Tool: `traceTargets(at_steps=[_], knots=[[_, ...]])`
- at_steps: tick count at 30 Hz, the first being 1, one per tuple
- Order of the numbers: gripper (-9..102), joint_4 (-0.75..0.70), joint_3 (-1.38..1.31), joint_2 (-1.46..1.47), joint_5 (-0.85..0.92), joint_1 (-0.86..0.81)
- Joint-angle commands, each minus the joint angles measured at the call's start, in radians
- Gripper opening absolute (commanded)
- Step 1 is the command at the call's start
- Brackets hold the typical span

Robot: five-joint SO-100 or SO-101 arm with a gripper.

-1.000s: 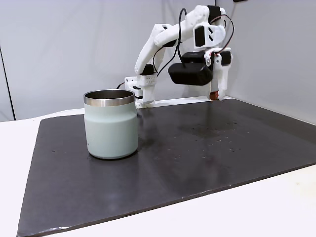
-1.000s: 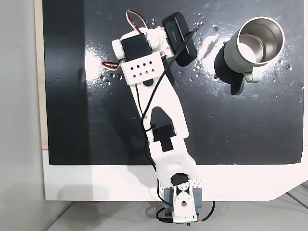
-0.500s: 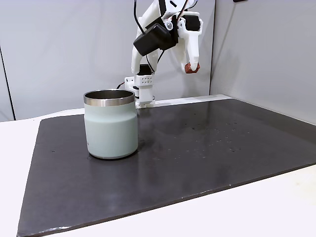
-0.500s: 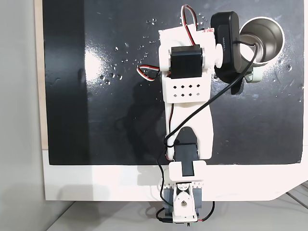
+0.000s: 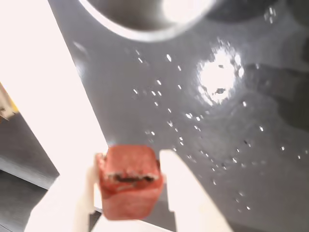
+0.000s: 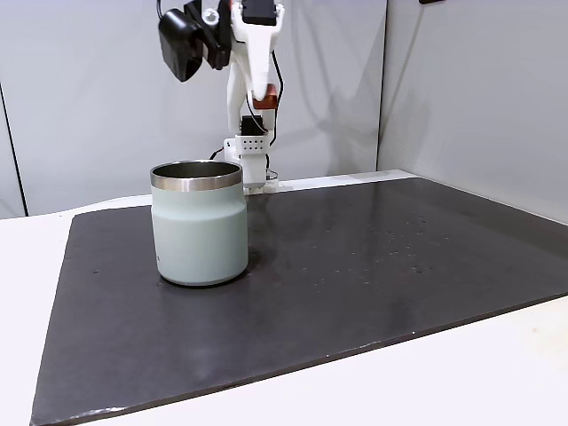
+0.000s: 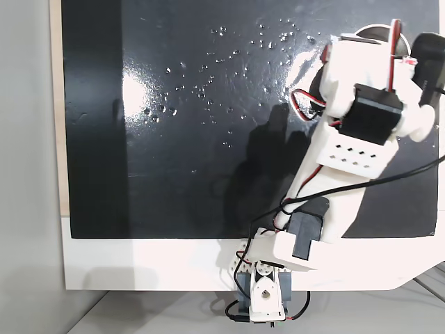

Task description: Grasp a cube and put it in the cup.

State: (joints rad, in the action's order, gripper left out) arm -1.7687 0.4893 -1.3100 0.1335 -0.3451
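Observation:
The terracotta cube [image 5: 128, 186] is pinched between the two white fingers of my gripper [image 5: 128, 166] at the bottom of the wrist view. In a fixed view the gripper [image 6: 259, 96] hangs high in the air, fingers pointing down, with the cube [image 6: 262, 102] at their tips, above and behind the mint-green cup [image 6: 198, 226]. The cup's steel rim [image 5: 145, 29] curves across the top of the wrist view, blurred. From above, the arm [image 7: 358, 111] covers most of the cup [image 7: 372, 30] at the top right.
A black mat [image 6: 373, 266] covers the white table [image 6: 461, 373]; it carries small shiny specks [image 7: 201, 76]. The arm's base [image 7: 259, 296] stands at the table's edge. A grey wall panel [image 6: 479, 89] rises at the right of the mat.
The arm has lifted and swung with the cube, leftward in the side view and rightward in the view from above, ending over the cup's area. The cup has not moved.

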Motion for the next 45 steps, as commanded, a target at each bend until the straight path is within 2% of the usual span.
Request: traceTargets(at_steps=[1,12,26,32,45], knots=[[2,0.014,-0.063,-0.044,0.031,-0.067],[2,0.005,-0.282,0.202,0.098,-0.133],[1,-0.023,-0.284,0.302,0.158,-0.187],[18,-0.023,-0.284,0.301,0.158,-0.192],[20,-0.026,-0.284,0.291,0.158,-0.193]])
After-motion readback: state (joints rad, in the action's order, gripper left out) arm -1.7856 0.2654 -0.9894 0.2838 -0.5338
